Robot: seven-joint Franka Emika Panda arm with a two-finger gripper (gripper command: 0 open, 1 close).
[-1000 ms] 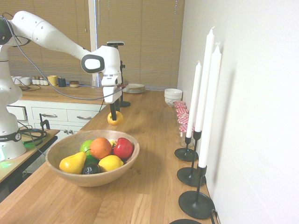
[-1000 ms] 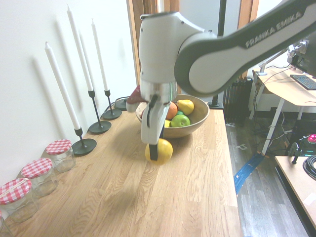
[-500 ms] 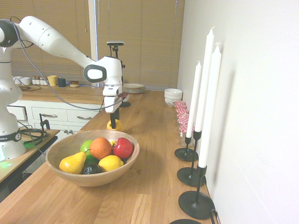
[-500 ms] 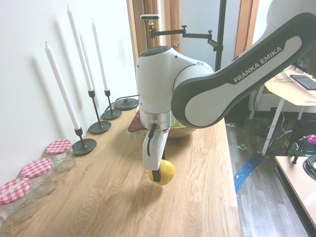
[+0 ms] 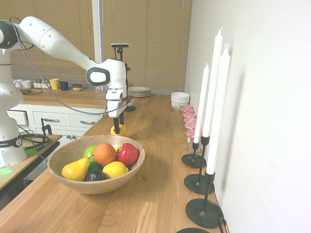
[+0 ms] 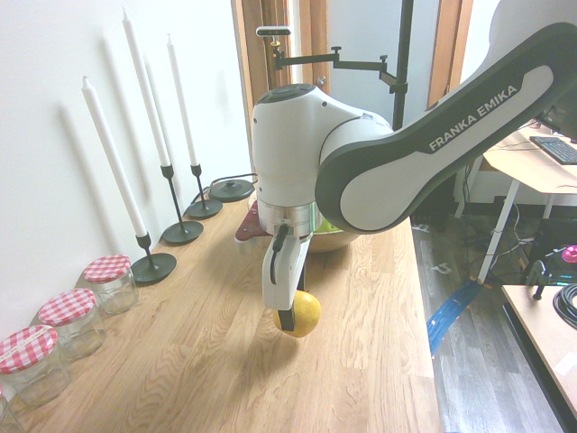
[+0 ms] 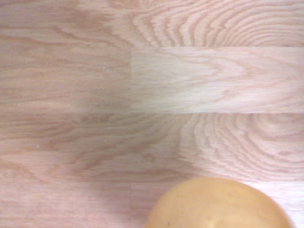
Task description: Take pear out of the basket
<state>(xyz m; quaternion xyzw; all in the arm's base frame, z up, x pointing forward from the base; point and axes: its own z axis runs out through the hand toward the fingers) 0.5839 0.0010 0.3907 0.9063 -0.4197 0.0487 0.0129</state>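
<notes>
We see the pear (image 6: 300,314) low on the wooden counter (image 6: 216,361), outside the basket (image 5: 73,182), between the gripper's (image 6: 290,317) fingers, which stand wide about it; whether it touches the wood we cannot tell. It is plump, roundish, yellow with a faint orange blush, showing no clear long axis. We count three white candles (image 5: 214,87), at least four red-checked jars (image 6: 108,280), one basket.

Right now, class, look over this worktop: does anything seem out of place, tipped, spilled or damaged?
Nothing is spilled, tipped or damaged. The one thing out of place is the pear: it sits on the worktop between the gripper jaws, apart from the basket holding the other fruit.
</notes>
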